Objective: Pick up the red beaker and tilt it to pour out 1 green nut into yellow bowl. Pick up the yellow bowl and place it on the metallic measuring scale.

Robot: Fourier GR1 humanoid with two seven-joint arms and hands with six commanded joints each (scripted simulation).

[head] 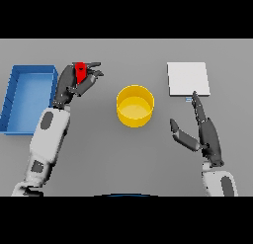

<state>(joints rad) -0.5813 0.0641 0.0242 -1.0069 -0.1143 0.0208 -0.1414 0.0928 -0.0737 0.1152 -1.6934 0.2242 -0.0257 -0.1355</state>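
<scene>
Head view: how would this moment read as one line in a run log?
left hand: shut on red beaker | right hand: open, idle | yellow bowl: on table, no nut seen | scale: bare

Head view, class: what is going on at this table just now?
The robot's left hand has its fingers curled round the red beaker, held left of the yellow bowl. No green nut shows in the bowl. The right hand is open, just below the metallic scale. A blue bin sits at far left.
</scene>
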